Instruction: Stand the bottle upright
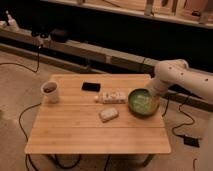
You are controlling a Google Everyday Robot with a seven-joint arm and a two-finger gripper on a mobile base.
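Leftmost, a white mug (50, 92) with something dark inside is standing upright near the left edge of the wooden table (95, 140); further right, a flat black object (91, 86) is lying toward the far side; just beside it, the bottle (111, 96) is lying on its side near the table's middle, its length running left to right; nearer the camera, a pale rectangular block (108, 114) is lying flat, apart from the bottle; right of both, a green bowl (142, 102) is sitting close to the bottle's right end; the gripper (151, 91) is hanging at the bowl's far right rim, released, grasping nothing; the white arm (180, 75) is reaching in from the right.
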